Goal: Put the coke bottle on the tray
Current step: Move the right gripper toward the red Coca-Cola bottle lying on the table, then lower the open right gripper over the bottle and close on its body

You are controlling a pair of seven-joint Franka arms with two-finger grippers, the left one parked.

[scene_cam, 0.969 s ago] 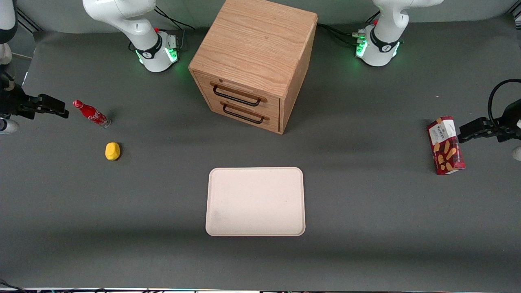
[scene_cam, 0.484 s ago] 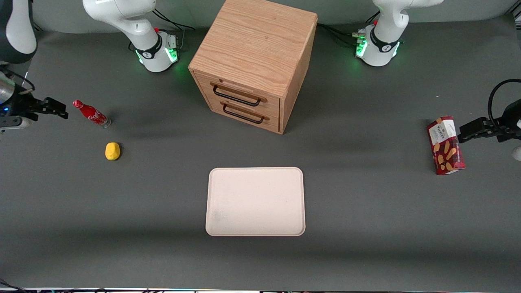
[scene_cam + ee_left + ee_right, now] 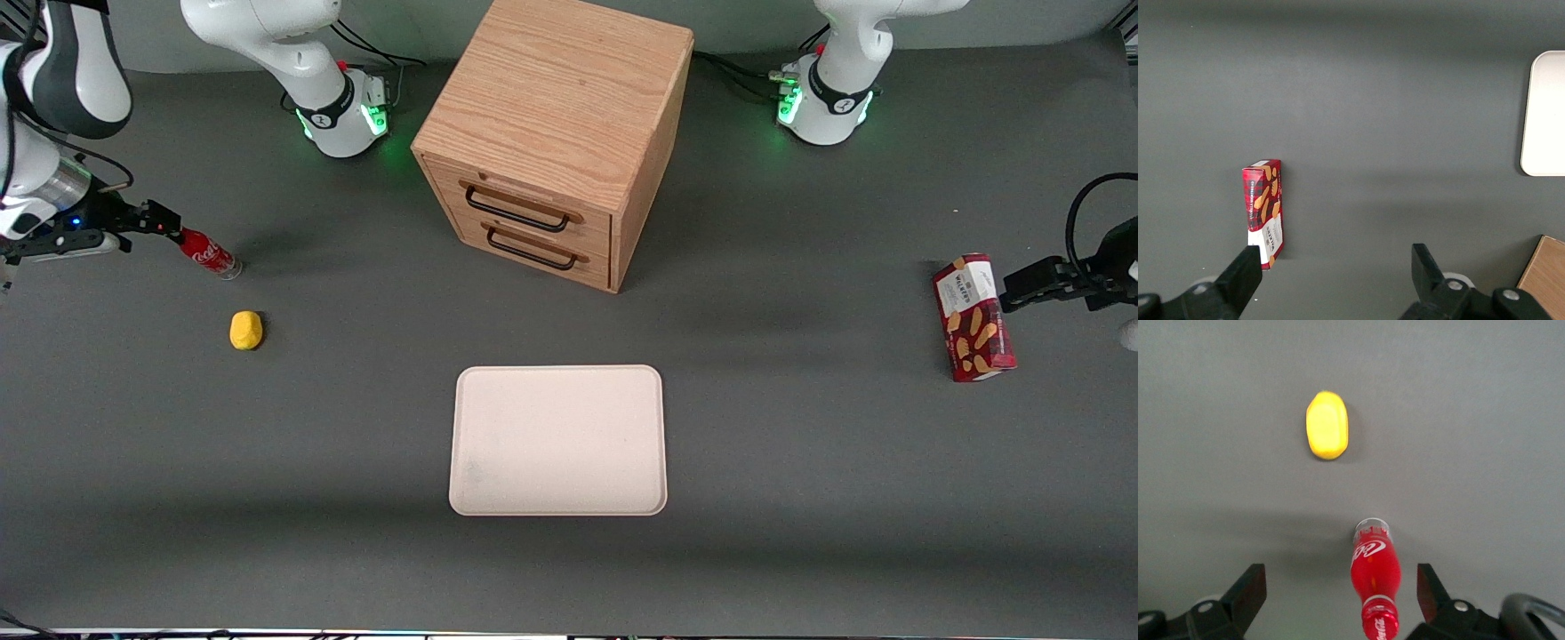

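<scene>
A robot lab: two white arm bases point(image 3: 342, 116) with green status lights and trailing cables are bolted to a grey matted table point(image 3: 800, 498). Staged props sit apart on it: a wooden drawer box point(image 3: 551, 133), a tray point(image 3: 558, 440), a biscuit box point(image 3: 973, 317).

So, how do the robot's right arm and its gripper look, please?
The right arm has glossy white shells with dark grey joints and a metal wrist ring with a small blue light; thin black cables run along it. Its base glows green. The gripper, well above the coke bottle, is black, with two flat, wedge-shaped fingers, open.
</scene>
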